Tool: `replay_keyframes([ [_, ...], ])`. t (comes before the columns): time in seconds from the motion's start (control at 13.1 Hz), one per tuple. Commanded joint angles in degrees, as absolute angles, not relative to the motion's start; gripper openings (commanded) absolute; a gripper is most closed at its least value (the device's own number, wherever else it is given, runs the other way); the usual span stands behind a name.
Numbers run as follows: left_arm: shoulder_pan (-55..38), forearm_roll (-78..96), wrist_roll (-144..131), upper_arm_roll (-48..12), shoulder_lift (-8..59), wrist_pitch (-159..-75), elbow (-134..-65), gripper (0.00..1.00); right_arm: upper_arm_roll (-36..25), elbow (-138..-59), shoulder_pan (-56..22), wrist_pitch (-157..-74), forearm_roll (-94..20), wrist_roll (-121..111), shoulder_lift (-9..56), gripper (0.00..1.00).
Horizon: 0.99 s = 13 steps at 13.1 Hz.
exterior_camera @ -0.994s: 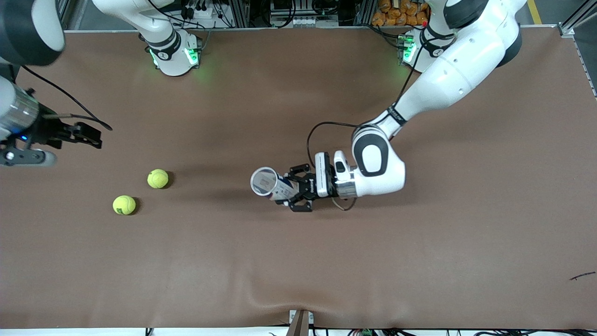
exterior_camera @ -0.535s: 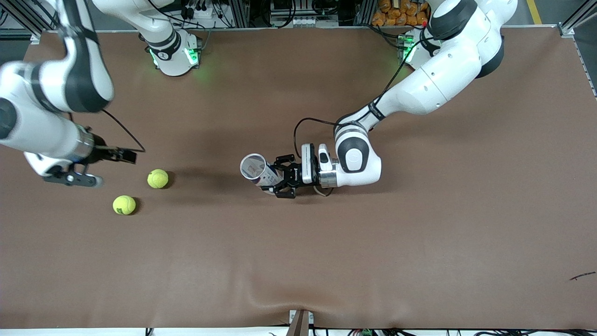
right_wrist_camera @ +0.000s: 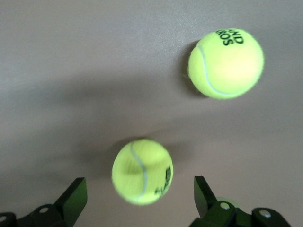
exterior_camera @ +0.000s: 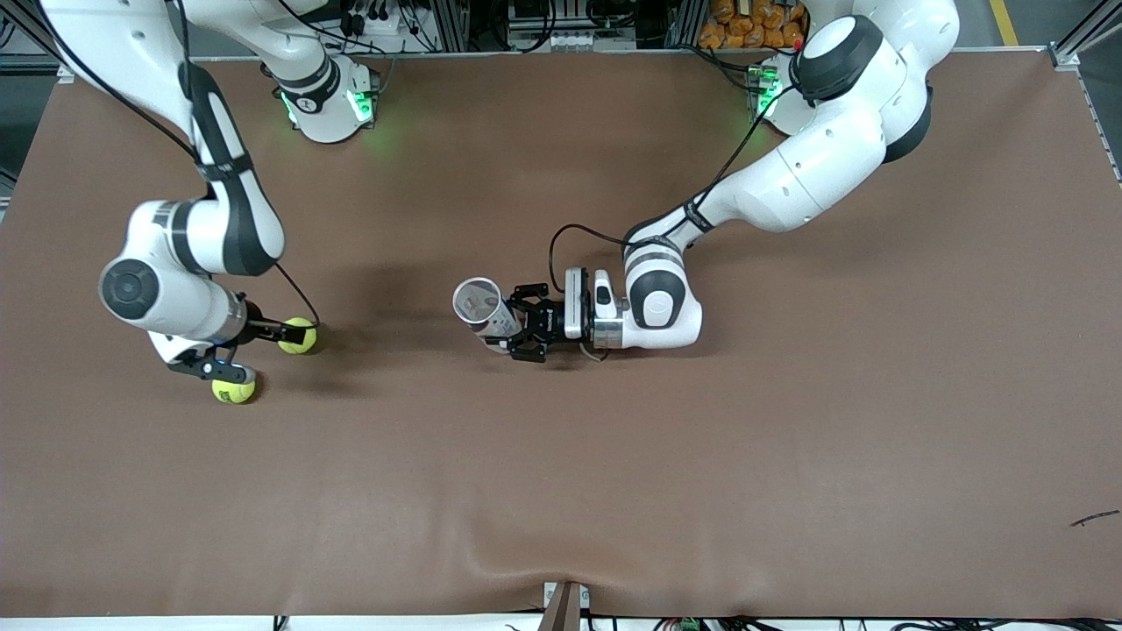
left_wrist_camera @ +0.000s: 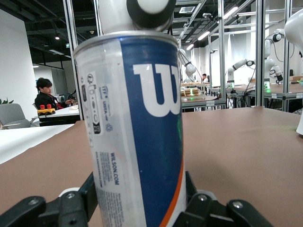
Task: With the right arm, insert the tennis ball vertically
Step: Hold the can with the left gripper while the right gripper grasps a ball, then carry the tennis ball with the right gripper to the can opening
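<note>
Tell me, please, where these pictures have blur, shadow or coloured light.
Right wrist view: the nearer tennis ball is soft with blur, the other ball sharper, both casting dim shadows on the table. Left wrist view: the can fills the frame, fairly sharp. Front view: even light, green glow at both bases.

A second tennis ball point(exterior_camera: 298, 336) lies clear of the nearer tennis ball point(exterior_camera: 233, 391).

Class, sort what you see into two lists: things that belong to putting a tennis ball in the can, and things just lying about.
Belongs to the job:
- right hand, open above a tennis ball
- ball can, upright in the left hand

Just lying about:
- second tennis ball
- dark scrap on the table
</note>
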<state>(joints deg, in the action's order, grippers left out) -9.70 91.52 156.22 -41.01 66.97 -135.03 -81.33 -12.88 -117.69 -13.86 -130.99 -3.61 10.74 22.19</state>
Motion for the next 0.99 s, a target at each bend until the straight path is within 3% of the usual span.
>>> replay_keyframes([
  [0.0,-10.6,94.7,162.1,-39.9,68.6,-132.5,-80.0,0.71,-12.7,-117.7,-13.7,-133.9,-5.4,12.6,25.9,1.00],
  [0.31,-11.5,96.2,163.0,-38.1,68.9,-130.6,-80.1,0.71,-12.7,-118.7,-14.6,-133.9,-6.4,14.1,26.1,1.00],
  [0.46,-11.6,96.9,163.4,-38.0,69.3,-130.5,-80.1,0.71,-12.7,-118.7,-14.7,-133.6,-6.4,14.1,26.0,0.69],
  [0.54,-11.6,96.9,163.5,-38.0,69.3,-130.5,-80.1,0.71,-12.7,-118.7,-14.6,-133.5,-6.4,14.2,26.0,0.64],
  [0.69,-11.9,96.9,163.5,-38.0,69.3,-130.5,-80.1,0.71,-12.7,-118.7,-14.6,-132.4,-6.4,14.2,25.3,0.62],
  [0.92,-11.9,97.0,163.4,-37.5,69.2,-130.5,-80.1,0.71,-12.7,-115.2,-15.3,-122.2,-6.4,14.2,19.2,0.62],
])
